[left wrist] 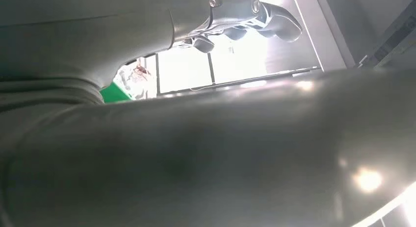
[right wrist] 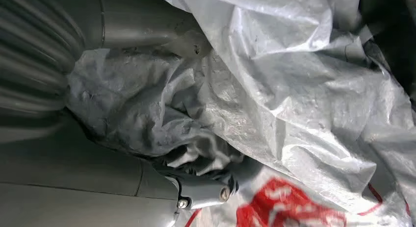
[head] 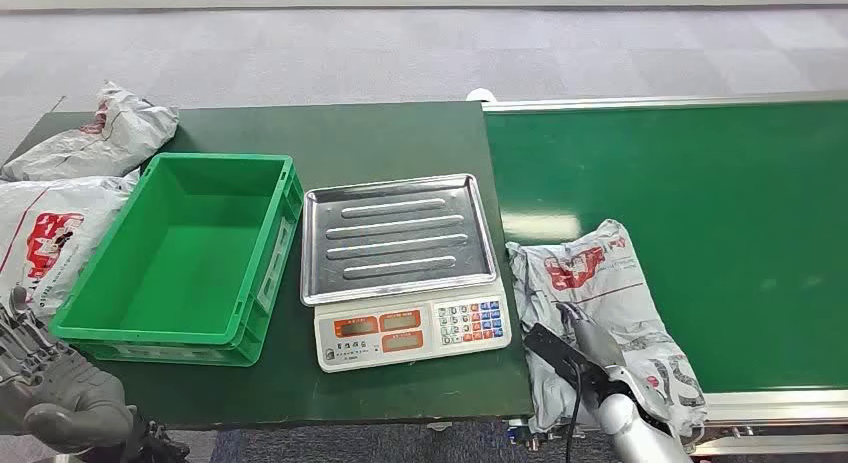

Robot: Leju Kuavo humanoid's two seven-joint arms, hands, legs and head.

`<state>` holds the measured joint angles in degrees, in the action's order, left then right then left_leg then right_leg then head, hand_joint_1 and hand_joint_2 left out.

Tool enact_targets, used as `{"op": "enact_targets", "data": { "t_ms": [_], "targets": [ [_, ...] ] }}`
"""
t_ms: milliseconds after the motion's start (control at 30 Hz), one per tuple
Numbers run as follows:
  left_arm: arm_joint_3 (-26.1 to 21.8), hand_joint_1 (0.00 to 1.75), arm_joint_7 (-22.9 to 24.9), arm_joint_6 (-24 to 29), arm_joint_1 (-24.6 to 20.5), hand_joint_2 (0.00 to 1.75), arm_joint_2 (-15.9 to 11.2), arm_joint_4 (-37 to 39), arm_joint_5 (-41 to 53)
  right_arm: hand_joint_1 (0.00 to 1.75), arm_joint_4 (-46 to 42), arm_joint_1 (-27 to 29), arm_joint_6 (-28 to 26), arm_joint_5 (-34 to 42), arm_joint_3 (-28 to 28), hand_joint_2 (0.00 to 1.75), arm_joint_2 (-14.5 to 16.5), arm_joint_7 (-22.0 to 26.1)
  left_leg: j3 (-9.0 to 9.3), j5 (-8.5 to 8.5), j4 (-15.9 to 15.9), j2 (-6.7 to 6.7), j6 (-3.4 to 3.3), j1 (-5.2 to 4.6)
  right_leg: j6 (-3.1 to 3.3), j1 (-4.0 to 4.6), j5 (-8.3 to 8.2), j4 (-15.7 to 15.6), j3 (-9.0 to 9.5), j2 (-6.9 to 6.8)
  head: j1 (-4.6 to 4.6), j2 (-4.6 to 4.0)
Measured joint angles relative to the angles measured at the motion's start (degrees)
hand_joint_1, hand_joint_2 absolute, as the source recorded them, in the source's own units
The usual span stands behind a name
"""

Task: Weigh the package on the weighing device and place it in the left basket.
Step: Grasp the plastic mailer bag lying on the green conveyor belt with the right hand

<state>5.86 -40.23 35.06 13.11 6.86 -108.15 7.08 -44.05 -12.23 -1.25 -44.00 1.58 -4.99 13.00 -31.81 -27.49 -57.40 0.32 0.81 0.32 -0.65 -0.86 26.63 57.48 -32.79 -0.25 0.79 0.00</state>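
Observation:
A crumpled grey plastic package (head: 600,283) with red print lies on the green conveyor belt (head: 720,203), just right of the scale. My right hand (head: 585,355) lies on its near end. In the right wrist view the package (right wrist: 304,89) is bunched between the thumb (right wrist: 142,26) and a finger (right wrist: 196,193), so the hand grips it. The scale (head: 410,331) has a bare steel tray (head: 400,238). To its left stands the green basket (head: 268,273) with nothing in it. My left hand (head: 45,383) hovers by the table's near left corner, fingers apart, holding nothing.
Two more grey packages (head: 100,133) (head: 40,238) lie on the dark green table (head: 380,133) left of the basket. The belt's metal edge (head: 760,403) runs along the near side by my right arm.

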Motion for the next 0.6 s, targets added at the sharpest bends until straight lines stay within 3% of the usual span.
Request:
{"op": "enact_targets", "data": {
  "t_ms": [400, 600],
  "targets": [
    [0.00, 0.00, -0.03, -0.01, 1.09, 0.00, 0.00, -0.48, 0.00, 1.75, -2.47, 1.15, -1.25, -0.85, 0.02, 1.75, 0.54, -0.90, 0.07, 0.00, 0.00, -0.01, 0.00, 0.00, 0.00, 0.01, 0.00, -0.01, 0.07, -0.04, 0.00, 0.00],
    [-0.15, 0.00, 0.00, -1.07, 1.64, 0.00, 0.13, -1.00, 0.15, 1.75, -7.83, 4.57, -6.49, -5.16, -0.21, 1.75, 1.24, -4.42, 0.00, 0.00, 0.00, -0.07, 0.00, 0.00, 0.00, 0.00, 0.02, 0.00, 0.03, -0.11, 0.00, 0.00]
  ]
}}
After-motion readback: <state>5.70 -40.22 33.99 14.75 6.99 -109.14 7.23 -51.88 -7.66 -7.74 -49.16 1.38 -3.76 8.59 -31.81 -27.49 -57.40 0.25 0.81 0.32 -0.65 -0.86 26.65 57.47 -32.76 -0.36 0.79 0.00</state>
